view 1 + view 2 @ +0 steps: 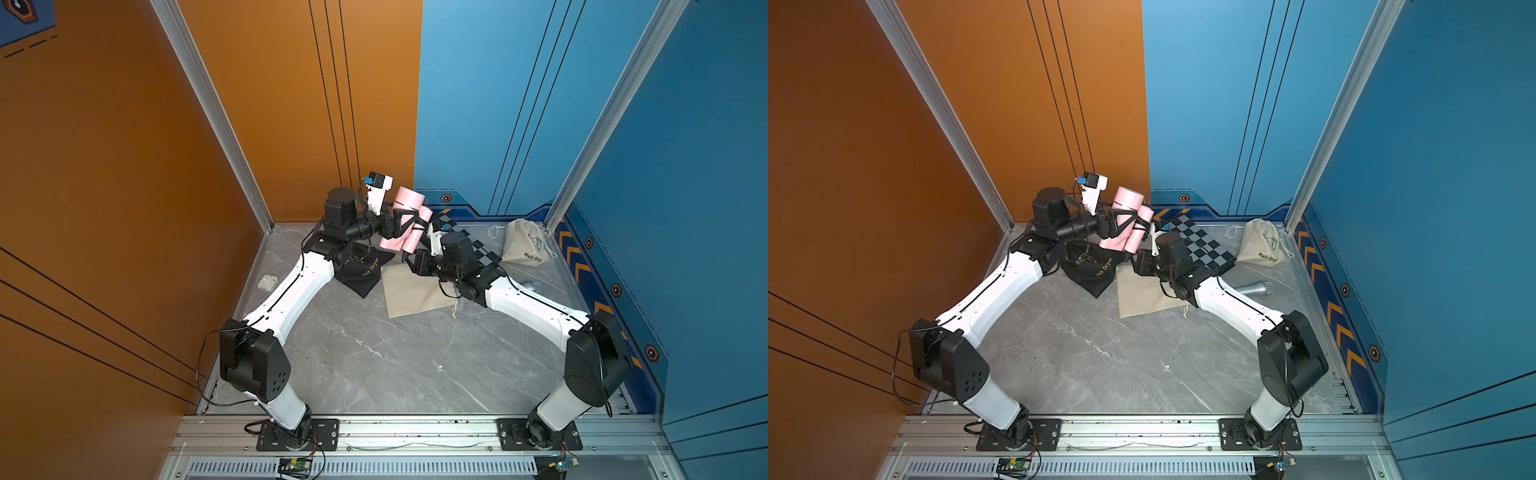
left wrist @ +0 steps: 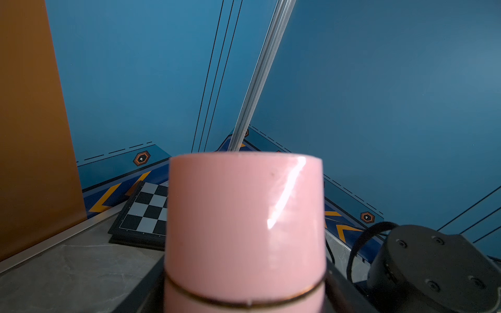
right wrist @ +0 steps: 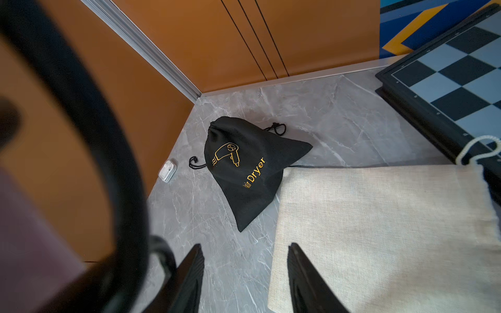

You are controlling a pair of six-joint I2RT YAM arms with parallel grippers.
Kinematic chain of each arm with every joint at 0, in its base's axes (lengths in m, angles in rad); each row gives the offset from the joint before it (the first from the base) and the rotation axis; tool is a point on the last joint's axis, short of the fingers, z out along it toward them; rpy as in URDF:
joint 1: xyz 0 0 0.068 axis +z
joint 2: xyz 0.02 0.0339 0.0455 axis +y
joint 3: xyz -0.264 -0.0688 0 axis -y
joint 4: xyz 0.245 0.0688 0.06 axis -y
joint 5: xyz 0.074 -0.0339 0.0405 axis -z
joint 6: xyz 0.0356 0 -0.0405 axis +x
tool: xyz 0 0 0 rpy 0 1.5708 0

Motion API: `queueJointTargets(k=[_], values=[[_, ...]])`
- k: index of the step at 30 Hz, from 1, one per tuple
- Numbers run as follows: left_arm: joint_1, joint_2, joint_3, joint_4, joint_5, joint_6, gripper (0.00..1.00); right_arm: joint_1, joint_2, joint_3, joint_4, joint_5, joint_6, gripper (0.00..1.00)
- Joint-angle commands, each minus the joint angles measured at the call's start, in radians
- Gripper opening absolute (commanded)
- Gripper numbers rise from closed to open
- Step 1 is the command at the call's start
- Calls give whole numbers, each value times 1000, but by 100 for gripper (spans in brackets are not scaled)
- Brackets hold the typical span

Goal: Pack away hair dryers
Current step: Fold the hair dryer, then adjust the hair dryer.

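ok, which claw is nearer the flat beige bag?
Right. The right claw hangs open over the edge of the flat beige bag; the left claw is raised farther back, clamped on the pink hair dryer.

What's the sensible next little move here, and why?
Probably bring the right fingers up to the pink dryer's handle and close on it, so the left can let go. They hang open and empty near it, while the left fingers hold the pink dryer aloft.
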Motion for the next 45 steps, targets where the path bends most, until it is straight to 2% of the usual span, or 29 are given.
queueJointTargets(k=[1,10,18,26,31,40,45], values=[[-19,-14,10,33,52,-45,19,-7,-108,-41,85,-33,-19,60],[13,4,17,112,11,-204,21,-123,-308,-267,241,-88,-30,78],[35,13,32,149,-22,-321,23,-159,-375,-367,481,-211,14,92],[22,21,-12,351,-14,-503,23,-167,-293,-368,772,-312,115,93],[-1,19,-6,377,-12,-528,24,-198,-195,-333,931,-347,221,93],[-16,13,-8,376,-15,-500,24,-206,-43,-211,1068,-398,338,92],[-10,17,-10,377,-18,-499,24,-204,4,-161,1106,-403,397,85]])
